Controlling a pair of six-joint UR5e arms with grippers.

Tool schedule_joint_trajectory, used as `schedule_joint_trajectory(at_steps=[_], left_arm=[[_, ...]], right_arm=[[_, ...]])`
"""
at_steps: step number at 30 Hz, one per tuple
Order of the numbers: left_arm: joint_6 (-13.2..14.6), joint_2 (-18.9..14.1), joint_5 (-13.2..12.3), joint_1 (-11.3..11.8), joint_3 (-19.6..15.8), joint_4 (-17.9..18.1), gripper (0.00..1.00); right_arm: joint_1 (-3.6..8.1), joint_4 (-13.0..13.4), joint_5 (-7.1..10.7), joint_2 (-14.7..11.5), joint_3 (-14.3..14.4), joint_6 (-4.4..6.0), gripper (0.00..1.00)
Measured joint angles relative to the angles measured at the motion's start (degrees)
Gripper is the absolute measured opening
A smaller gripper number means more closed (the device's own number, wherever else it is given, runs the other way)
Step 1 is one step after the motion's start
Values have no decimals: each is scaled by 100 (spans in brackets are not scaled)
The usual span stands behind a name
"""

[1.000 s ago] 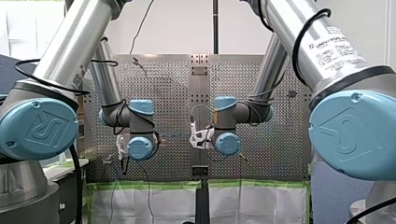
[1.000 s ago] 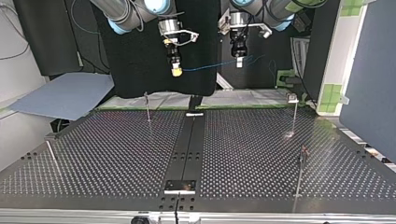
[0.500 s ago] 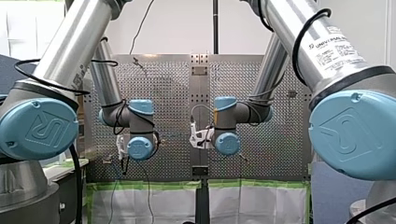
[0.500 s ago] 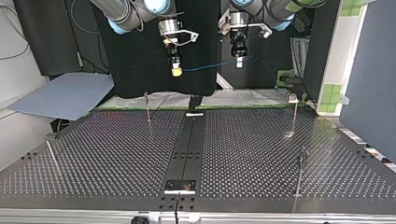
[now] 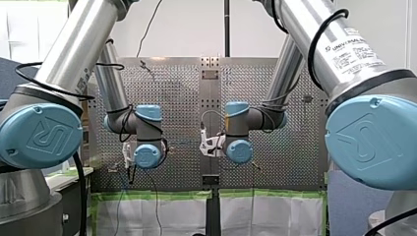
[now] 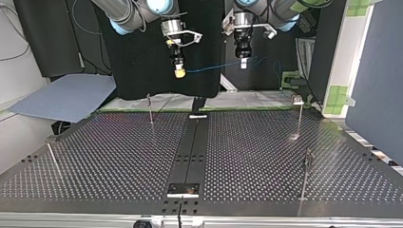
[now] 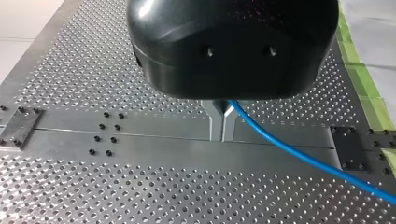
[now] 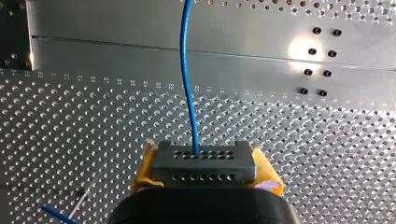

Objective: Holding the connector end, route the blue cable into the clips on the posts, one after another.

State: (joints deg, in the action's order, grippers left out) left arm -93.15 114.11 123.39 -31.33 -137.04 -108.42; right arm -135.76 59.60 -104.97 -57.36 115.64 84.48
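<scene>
Nothing moved; cable (image 6: pixel 214 68) hangs above table (image 6: pixel 119 156).

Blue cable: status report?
Left gripper shut on blue cable. Right gripper shut on connector. Cable strung between them above table; posts not threaded yet. Nothing in the way.

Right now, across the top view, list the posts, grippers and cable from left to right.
Near-left post → far-left post → my right gripper, holding the connector → blue cable → my left gripper → far-right post → near-right post.
</scene>
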Motion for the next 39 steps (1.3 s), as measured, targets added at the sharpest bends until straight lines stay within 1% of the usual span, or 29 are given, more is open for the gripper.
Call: schedule_joint_trajectory(at_steps=[4, 8, 12, 15, 25, 28, 33, 39], left_arm=[[0, 0, 4, -4, -3, -4, 0], [-1, 0, 5, -6, -5, -5, 0], [-1, 0, 5, -7, -5, -5, 0], [-1, 0, 5, -7, -5, -5, 0], [-2, 0, 5, -7, -5, -5, 0], [35, 37, -12, -39, -11, -41, 0], [130, 181, -28, -80, -13, -253, 0], [146, 217, -30, -84, -14, -581, 0]], right_arm=[[22, -86, -23, 84, 12, -5, 0], [34, -242, -31, 301, 15, -8, 0], [35, -282, -33, 516, 16, -8, 0], [36, -288, -34, 621, 16, -8, 0], [36, -290, -34, 667, 16, -8, 0], [36, -290, -34, 668, 16, -8, 0], [36, -290, -34, 668, 16, -8, 0], [36, -290, -34, 668, 16, -8, 0]])
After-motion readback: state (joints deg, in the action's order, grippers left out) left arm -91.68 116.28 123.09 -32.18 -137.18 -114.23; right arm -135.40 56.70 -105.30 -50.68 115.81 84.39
